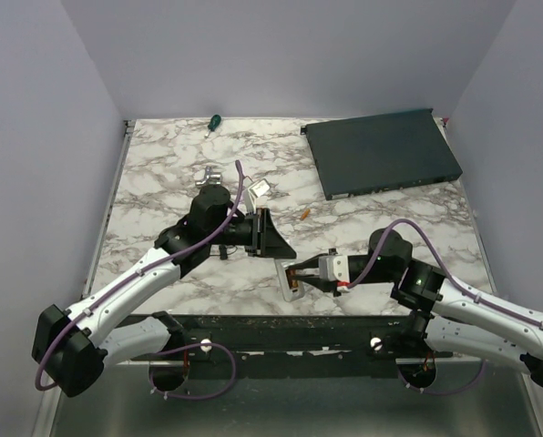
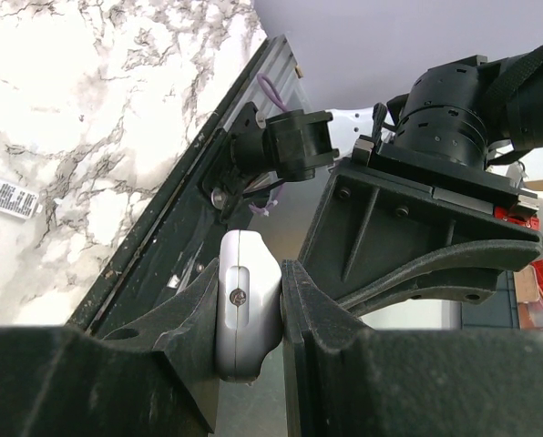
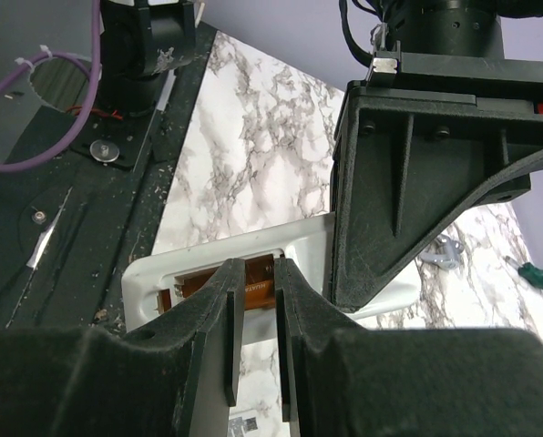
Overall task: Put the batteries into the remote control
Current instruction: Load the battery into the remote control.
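The white remote control (image 1: pixel 282 273) is held off the table near the front edge, its open battery bay facing up. My left gripper (image 1: pixel 283 255) is shut on its far end; the left wrist view shows the jaws clamped on the remote's white edge (image 2: pixel 244 309). Orange batteries (image 3: pixel 199 285) lie inside the bay of the remote (image 3: pixel 158 273). My right gripper (image 3: pixel 258 269) has its jaws almost together with nothing between them, tips at the bay over a battery. One loose orange battery (image 1: pixel 304 213) lies on the marble behind the grippers.
A large dark flat box (image 1: pixel 381 150) lies at the back right. A green-handled screwdriver (image 1: pixel 213 121) lies at the back edge. A silver bracket (image 1: pixel 208 175) and a small white piece (image 1: pixel 260 188) sit behind my left arm. A black rail (image 1: pixel 271 332) runs along the front.
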### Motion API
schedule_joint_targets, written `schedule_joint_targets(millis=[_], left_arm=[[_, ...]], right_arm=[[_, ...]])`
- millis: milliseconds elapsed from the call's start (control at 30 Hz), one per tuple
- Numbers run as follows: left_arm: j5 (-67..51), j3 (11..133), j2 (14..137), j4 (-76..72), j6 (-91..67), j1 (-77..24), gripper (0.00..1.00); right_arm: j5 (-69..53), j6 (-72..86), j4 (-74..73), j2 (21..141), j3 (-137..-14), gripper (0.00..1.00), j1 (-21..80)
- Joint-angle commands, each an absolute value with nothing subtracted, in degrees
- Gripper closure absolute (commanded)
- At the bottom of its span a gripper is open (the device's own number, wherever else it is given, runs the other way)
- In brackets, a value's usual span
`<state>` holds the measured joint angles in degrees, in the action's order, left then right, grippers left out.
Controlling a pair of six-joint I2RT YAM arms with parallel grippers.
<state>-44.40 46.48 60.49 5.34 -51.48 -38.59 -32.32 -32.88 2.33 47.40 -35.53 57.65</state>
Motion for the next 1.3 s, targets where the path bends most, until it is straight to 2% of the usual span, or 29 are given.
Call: schedule_joint_targets(millis=[0, 500, 1267], left_arm=[[-45.7, 48.5, 57.3, 0.4, -53.4, -37.3, 1.00], [-46.9, 50.1, 55.3, 3.8, -51.7, -34.3, 1.00], [-47.4, 46.1, 53.8, -3.1, -54.1, -34.2, 1.00]], right_arm=[[-33.5, -31.8, -6.6, 49.1, -34.3, 0.75, 57.7], [-35.0, -31.4, -7.3, 51.1, -34.7, 0.75, 57.8], [-35.9, -31.4, -2.4, 52.8, -35.0, 0.74, 57.7]])
